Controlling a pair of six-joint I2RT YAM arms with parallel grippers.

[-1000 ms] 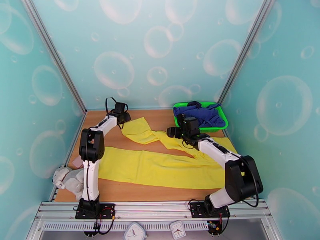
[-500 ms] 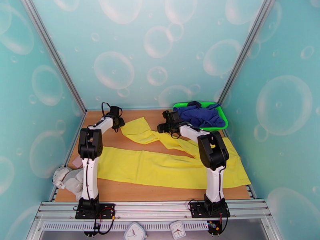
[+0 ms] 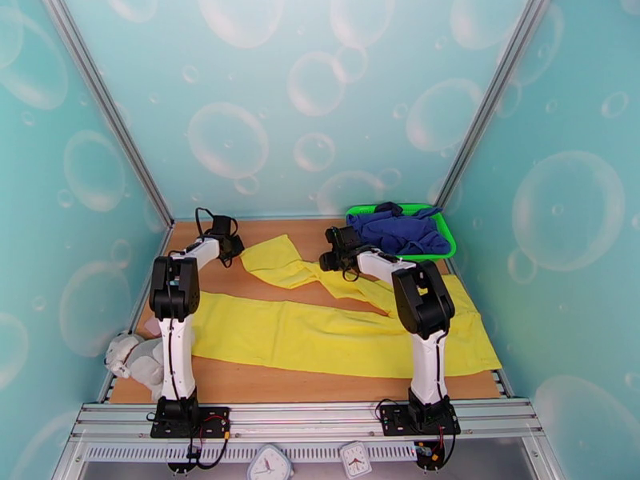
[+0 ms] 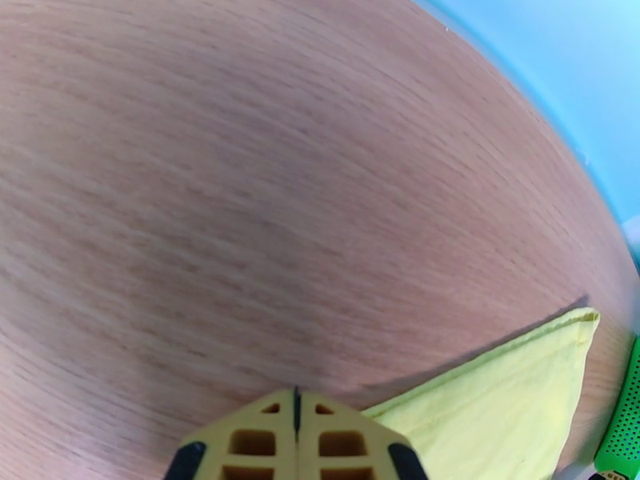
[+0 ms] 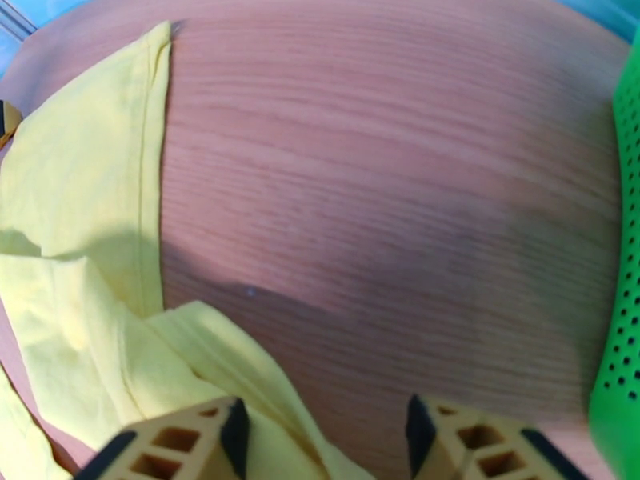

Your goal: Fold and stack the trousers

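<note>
The trousers (image 3: pixel 320 338) lie spread on the table (image 3: pixel 240 382), one leg running along the middle from the left edge to the right edge, the other angling toward the far left corner. The left gripper (image 4: pixel 295 394) is closed tight with nothing between its fingers, the leg's hem just beside it. The right gripper (image 5: pixel 324 418) stands parted over a fold of yellow fabric, gripping nothing, near the green basket (image 3: pixel 446 234) holding a dark blue garment (image 3: pixel 400 230) in the far right corner.
</note>
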